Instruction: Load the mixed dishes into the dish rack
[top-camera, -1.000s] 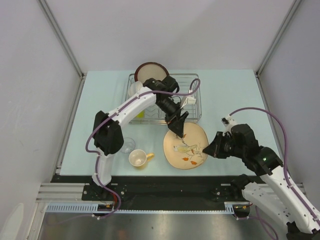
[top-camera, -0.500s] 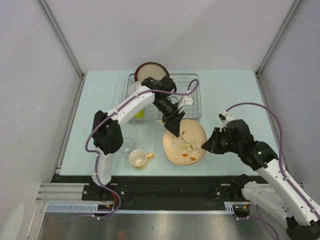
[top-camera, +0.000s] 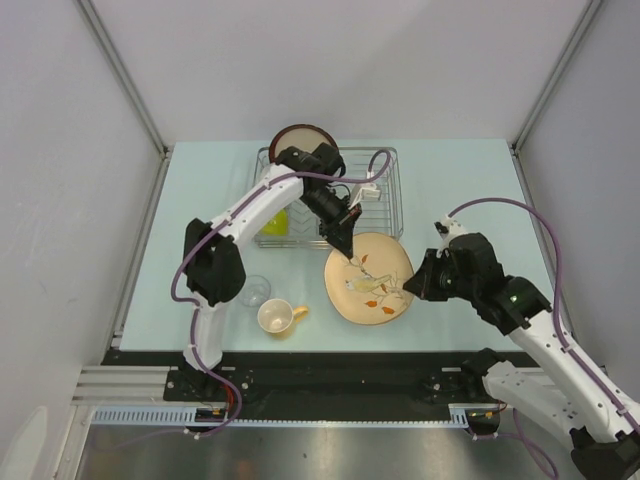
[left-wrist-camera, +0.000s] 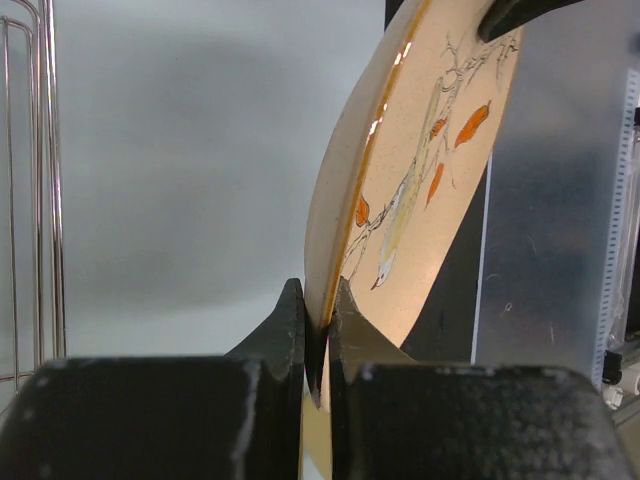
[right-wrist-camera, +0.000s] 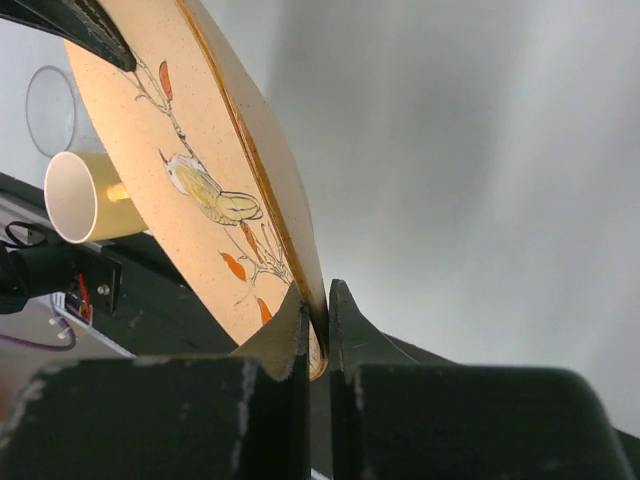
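Note:
The cream floral plate (top-camera: 368, 280) hangs between both grippers, just in front of the dish rack (top-camera: 388, 160). My left gripper (top-camera: 347, 250) is shut on its far left rim, and the left wrist view shows the plate (left-wrist-camera: 420, 150) pinched at the gripper (left-wrist-camera: 318, 312). My right gripper (top-camera: 412, 288) is shut on the right rim; the right wrist view shows plate (right-wrist-camera: 190, 170) and gripper (right-wrist-camera: 318, 312). A dark-red-rimmed plate (top-camera: 300, 141) stands at the rack's back left. A lime-green bowl (top-camera: 275, 223) lies in the rack under the left arm.
A tan-yellow mug (top-camera: 277, 316) and a small clear glass (top-camera: 256, 290) stand on the table left of the held plate; the right wrist view shows the mug (right-wrist-camera: 80, 195) and glass (right-wrist-camera: 48, 105) too. Rack wires (left-wrist-camera: 30, 180) run beside the left gripper.
My left gripper has shut on the floral plate's rim. The plate has shifted a little toward the rack, and the right arm has followed it, still gripping.

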